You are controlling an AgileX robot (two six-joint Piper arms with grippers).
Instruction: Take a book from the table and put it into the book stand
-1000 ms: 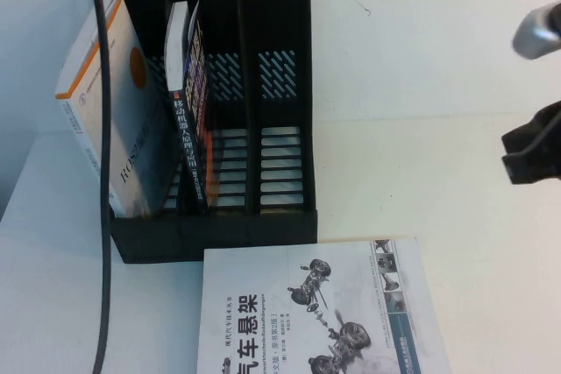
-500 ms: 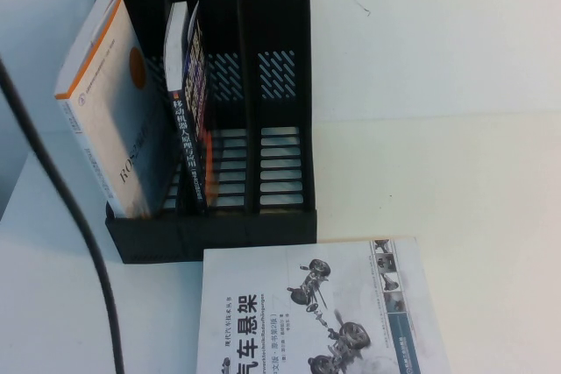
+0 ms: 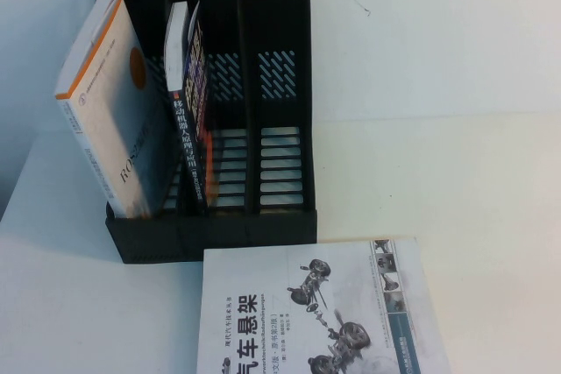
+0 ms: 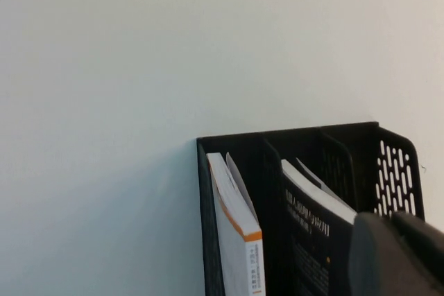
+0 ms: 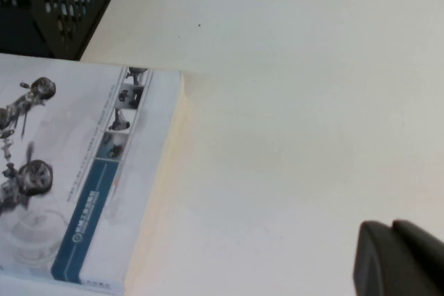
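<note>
Black-covered, the book (image 3: 195, 102) is already stood leaning in the book stand's (image 3: 280, 216) middle compartment. Both hands are withdrawn: left hand (image 4: 399, 254), right hand (image 5: 399, 258), finger states cannot be told.

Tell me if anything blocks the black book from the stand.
Nothing does: the book already stands in the middle compartment of the stand. Left gripper is away from the stand, right gripper above the table by the white book.
</note>
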